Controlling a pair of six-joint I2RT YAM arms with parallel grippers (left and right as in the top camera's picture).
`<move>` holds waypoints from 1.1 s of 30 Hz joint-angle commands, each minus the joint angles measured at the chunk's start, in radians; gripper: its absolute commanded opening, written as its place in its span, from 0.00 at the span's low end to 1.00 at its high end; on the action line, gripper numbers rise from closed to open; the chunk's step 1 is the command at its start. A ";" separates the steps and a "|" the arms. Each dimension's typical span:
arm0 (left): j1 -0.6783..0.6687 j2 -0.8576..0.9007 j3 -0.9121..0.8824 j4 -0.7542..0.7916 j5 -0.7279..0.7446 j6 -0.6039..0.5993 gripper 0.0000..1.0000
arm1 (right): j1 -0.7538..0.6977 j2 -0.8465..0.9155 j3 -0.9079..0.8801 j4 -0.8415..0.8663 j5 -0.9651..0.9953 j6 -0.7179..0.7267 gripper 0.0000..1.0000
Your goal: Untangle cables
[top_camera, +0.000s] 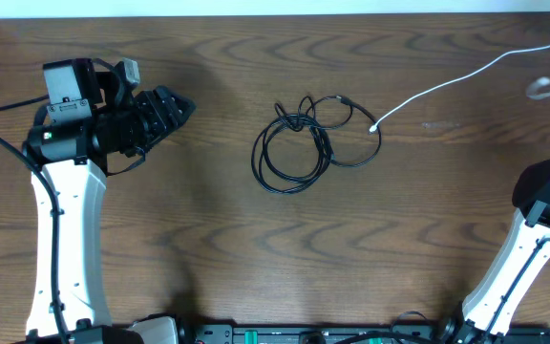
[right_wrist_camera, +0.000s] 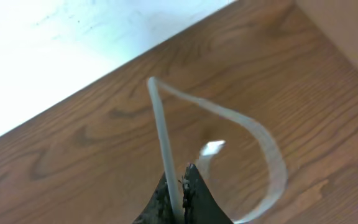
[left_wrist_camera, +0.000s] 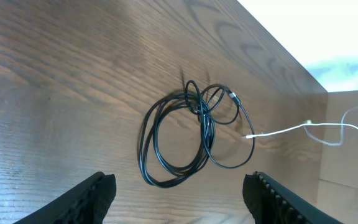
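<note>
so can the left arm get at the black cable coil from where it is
Probably yes: the left pincer is open and points at the black cable, with only bare table between. The white cable, held by the right pincer, leads off the other way.

Overhead looks straight down from high up, taking in the whole surface (top_camera: 208, 258) with both arms reaching in from the bottom edge. The left wrist view sits lower and slants forward between the tips of its own tool (left_wrist_camera: 179, 193), sharing with overhead the black cable (top_camera: 256, 158) coil and the white cable (top_camera: 447, 84) end beside it. Right wrist is in very tight, peering past its tool (right_wrist_camera: 180, 190) along that white strand, which overhead catches toward its top-right corner.
</note>
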 commanded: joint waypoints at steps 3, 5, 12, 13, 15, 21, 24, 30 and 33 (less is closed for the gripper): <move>0.002 0.000 0.008 -0.004 -0.012 0.024 0.71 | -0.002 0.011 -0.002 0.042 0.040 -0.076 0.01; 0.002 0.000 0.009 -0.004 -0.012 0.024 0.71 | -0.002 0.025 -0.002 0.055 0.039 -0.092 0.01; 0.002 0.000 0.008 -0.011 -0.013 0.024 0.71 | 0.011 0.071 -0.002 0.056 0.035 -0.134 0.01; 0.002 0.000 0.008 -0.011 -0.012 0.024 0.71 | 0.013 0.075 -0.002 0.055 0.035 -0.139 0.01; 0.002 0.000 0.008 -0.011 -0.012 0.024 0.71 | 0.014 0.082 -0.002 0.052 0.035 -0.144 0.01; 0.002 0.000 0.008 -0.011 -0.012 0.024 0.71 | 0.016 0.109 -0.002 0.038 -0.008 -0.179 0.01; 0.002 0.000 0.008 -0.011 -0.012 0.024 0.71 | 0.024 0.116 -0.002 0.036 -0.043 -0.181 0.01; 0.002 0.000 0.008 -0.011 -0.012 0.024 0.71 | 0.028 0.116 -0.002 0.071 0.168 -0.061 0.01; 0.002 0.000 0.008 -0.011 -0.012 0.024 0.71 | 0.022 0.116 -0.002 0.060 0.167 -0.055 0.76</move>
